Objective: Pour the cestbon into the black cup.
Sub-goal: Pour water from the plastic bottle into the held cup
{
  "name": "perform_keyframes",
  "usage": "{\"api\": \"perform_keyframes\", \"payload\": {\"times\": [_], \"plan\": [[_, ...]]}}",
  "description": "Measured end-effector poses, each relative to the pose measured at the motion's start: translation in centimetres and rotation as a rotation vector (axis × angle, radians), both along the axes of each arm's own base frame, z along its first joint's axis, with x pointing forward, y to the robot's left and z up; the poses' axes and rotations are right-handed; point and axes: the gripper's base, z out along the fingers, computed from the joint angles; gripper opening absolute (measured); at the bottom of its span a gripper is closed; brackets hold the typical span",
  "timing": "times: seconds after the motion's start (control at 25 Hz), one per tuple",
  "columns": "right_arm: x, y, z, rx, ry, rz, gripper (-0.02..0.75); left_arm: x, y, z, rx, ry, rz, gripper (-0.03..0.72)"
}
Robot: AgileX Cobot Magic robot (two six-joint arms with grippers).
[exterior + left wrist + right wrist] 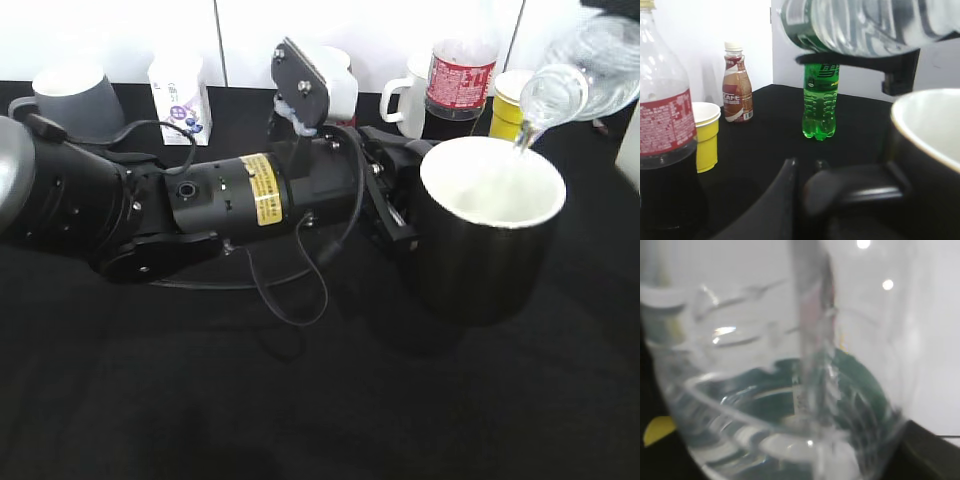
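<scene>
The black cup [480,270], white inside, is held up above the right of the black table; it also shows at the right edge of the left wrist view [925,165]. My left gripper [400,215] is raised beside it, shut on the cup's handle [810,195]. The cestbon [590,65], clear with a dark green label, is tipped mouth-down over the cup's far rim, and a thin stream of water [522,145] falls into the cup. My right gripper [900,70] is shut on the cestbon, which fills the right wrist view [790,405] and hides the fingers there.
Along the back stand a cola bottle [460,80], a yellow paper cup [510,105], a white mug [405,95], a carton [180,95] and a grey mug [75,100]. A green bottle [820,100] and a brown coffee bottle [736,85] stand beyond the cup.
</scene>
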Motion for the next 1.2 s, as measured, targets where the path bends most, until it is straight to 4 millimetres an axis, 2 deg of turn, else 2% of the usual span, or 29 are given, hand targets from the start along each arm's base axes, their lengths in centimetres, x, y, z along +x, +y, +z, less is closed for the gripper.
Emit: {"api": "perform_keyframes", "payload": {"times": [0.16,1.0,1.12,1.2], "plan": [[0.08,-0.08,0.13,-0.018,-0.027,-0.009,0.489,-0.38,-0.11,-0.18,0.026,-0.018,-0.045,0.055],[0.17,-0.18,0.32,-0.195,-0.172,-0.009,0.489,-0.41,-0.12,-0.27,0.034,-0.018,-0.05,0.055],[0.26,-0.3,0.53,-0.146,-0.159,-0.03,0.489,-0.4,-0.12,-0.31,0.038,-0.018,-0.049,0.055],[0.25,-0.29,0.54,-0.001,-0.063,-0.039,0.489,-0.18,-0.07,-0.23,0.02,-0.003,-0.02,0.055]]}}
